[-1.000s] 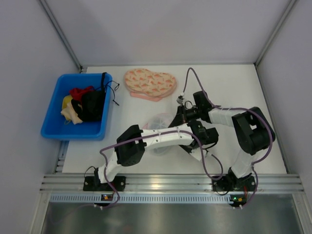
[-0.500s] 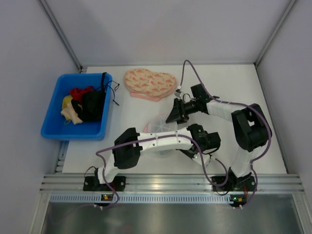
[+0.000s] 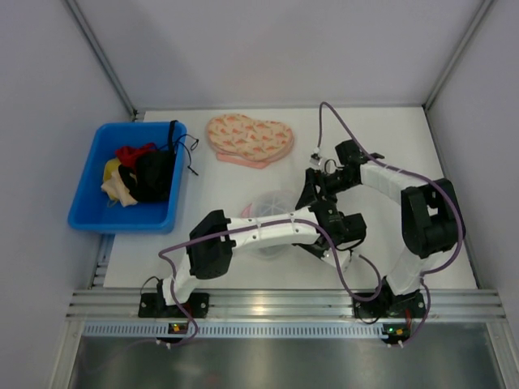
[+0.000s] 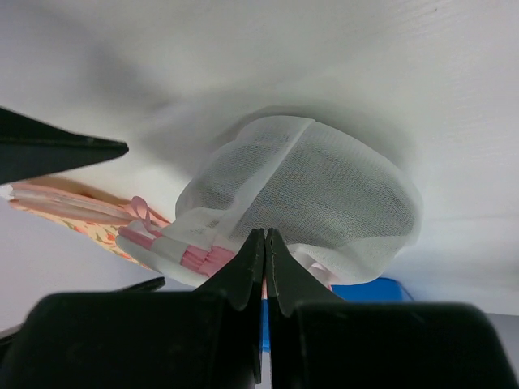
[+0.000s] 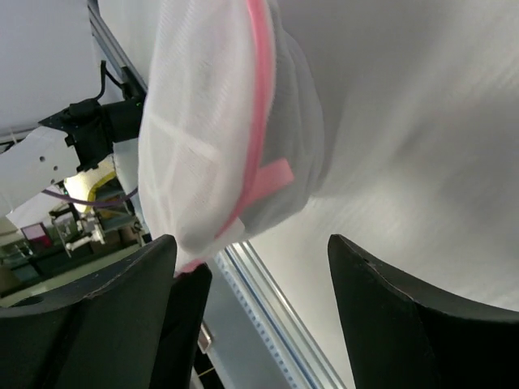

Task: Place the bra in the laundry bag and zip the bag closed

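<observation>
The laundry bag (image 3: 274,204), a domed white mesh pouch with a pink zip rim, sits mid-table, partly under my left forearm. In the left wrist view my left gripper (image 4: 265,235) is shut on the bag's (image 4: 308,190) pink-edged rim. My right gripper (image 3: 313,191) hangs open just right of the bag. In its wrist view the bag (image 5: 211,138) and its pink zip tape (image 5: 261,121) sit beside the left finger (image 5: 122,308), with part of the bag's edge between the jaws (image 5: 251,243). The bra (image 3: 154,177), peach-pink and patterned, lies at the back of the table. I see no patterned piece through the mesh.
A blue bin (image 3: 87,207) at the left holds red, yellow and black garments. The peach-pink heart-shaped patterned bra (image 3: 249,139) lies at the back. White walls close in three sides, and an aluminium rail (image 3: 284,304) runs along the near edge.
My right gripper, shut beside the bag a second ago, has opened and drawn back to the right. The bag has shifted slightly right. My left gripper keeps its grip.
</observation>
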`<state>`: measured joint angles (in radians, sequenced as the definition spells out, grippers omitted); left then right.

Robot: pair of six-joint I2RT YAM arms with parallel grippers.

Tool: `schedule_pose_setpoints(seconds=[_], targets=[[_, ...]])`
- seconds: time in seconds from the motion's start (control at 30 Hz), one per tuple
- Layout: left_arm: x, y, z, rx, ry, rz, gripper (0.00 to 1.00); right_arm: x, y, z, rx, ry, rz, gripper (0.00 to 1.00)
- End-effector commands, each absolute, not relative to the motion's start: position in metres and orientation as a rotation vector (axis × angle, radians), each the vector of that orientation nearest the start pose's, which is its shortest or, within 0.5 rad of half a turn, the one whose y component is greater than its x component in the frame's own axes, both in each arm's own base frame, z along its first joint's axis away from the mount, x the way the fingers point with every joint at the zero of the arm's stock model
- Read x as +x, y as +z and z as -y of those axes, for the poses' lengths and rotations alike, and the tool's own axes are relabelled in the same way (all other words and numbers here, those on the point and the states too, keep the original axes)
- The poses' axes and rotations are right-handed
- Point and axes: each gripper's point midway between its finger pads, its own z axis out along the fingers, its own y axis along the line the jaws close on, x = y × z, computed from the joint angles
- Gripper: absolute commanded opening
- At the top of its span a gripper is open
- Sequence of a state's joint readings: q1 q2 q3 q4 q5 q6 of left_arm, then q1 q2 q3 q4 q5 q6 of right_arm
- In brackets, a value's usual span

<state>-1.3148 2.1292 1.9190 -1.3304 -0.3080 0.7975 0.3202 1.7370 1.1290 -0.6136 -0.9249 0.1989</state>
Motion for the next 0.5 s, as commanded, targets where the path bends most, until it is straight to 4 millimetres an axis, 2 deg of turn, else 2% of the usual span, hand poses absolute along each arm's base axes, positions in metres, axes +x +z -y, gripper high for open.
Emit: schedule_pose_setpoints(seconds=[0.0, 0.1, 0.23, 0.4, 0.47], targets=[[0.185, 0.133, 0.366, -2.836, -0.486, 1.675, 0.00, 0.241, 0.115, -0.225, -0.389, 1.428, -2.699, 0.77], [0.188, 0.133, 0.369, -2.842, -0.497, 1.689, 0.00, 0.232, 0.127, -0.227, -0.348, 1.584, -2.670, 0.71], [0.190, 0.133, 0.377, -2.860, -0.496, 1.699, 0.00, 0.224, 0.143, -0.242, -0.316, 1.794, -2.599, 0.58], [0.193, 0.132, 0.382, -2.875, -0.504, 1.702, 0.00, 0.215, 0.142, -0.253, -0.362, 1.844, -2.615, 0.45], [0.193, 0.131, 0.382, -2.872, -0.505, 1.713, 0.00, 0.217, 0.140, -0.255, -0.367, 1.843, -2.617, 0.35]])
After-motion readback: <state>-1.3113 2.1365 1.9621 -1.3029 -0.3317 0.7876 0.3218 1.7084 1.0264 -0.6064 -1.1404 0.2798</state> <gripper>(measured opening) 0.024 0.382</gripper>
